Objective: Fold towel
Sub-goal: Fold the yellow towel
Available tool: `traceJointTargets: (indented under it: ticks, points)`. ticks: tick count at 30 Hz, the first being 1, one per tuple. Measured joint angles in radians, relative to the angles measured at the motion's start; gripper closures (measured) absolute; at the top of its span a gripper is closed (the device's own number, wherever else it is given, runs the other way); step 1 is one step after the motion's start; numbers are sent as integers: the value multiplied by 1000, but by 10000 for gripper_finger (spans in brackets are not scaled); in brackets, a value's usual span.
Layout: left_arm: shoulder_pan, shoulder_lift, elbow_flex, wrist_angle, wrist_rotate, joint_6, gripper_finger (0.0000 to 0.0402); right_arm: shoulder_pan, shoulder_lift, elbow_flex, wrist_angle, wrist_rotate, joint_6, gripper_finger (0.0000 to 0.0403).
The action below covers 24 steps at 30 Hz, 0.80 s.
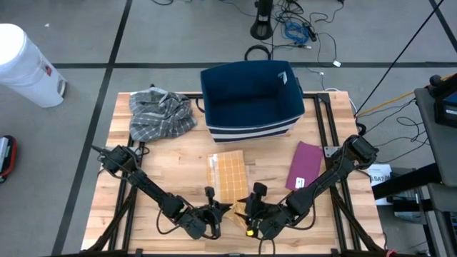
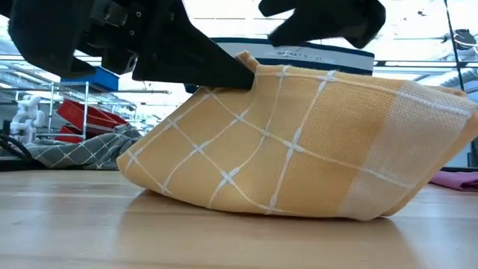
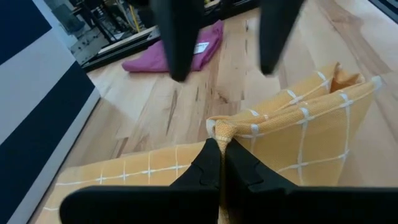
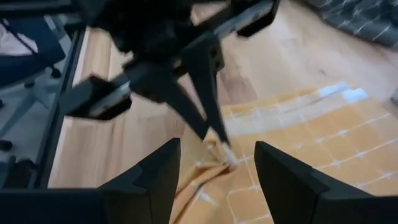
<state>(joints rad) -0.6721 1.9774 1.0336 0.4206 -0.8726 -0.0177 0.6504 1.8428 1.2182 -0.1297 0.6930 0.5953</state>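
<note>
High view: yellow checked towel lying at table front centre, near corner lifting. Left gripper pinching that corner, fingers together. Right gripper hovering just beside, fingers apart, probably touching nothing. Blue basket sitting behind.

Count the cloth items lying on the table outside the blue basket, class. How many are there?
3: the yellow checked towel at the front centre, the grey plaid cloth at the back left, the magenta cloth on the right. The basket's inside looks empty.
</note>
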Motion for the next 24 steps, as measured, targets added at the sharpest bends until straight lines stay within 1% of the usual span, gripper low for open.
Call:
traceJointTargets:
  ticks: [4,8,15,21,24]
  points:
    - [0,0,0,0,0,1,401,-12,30,0,9,-22,21,209]
    - [0,0,0,0,4,2,401,-21,74,0,63,-46,22,209]
    - [1,0,0,0,10,6,401,-27,78,0,43,-17,32,209]
    - [6,0,0,10,18,15,401,-31,80,0,53,-46,53,209]
    - [13,0,0,24,27,27,401,-34,101,0,53,-70,77,209]
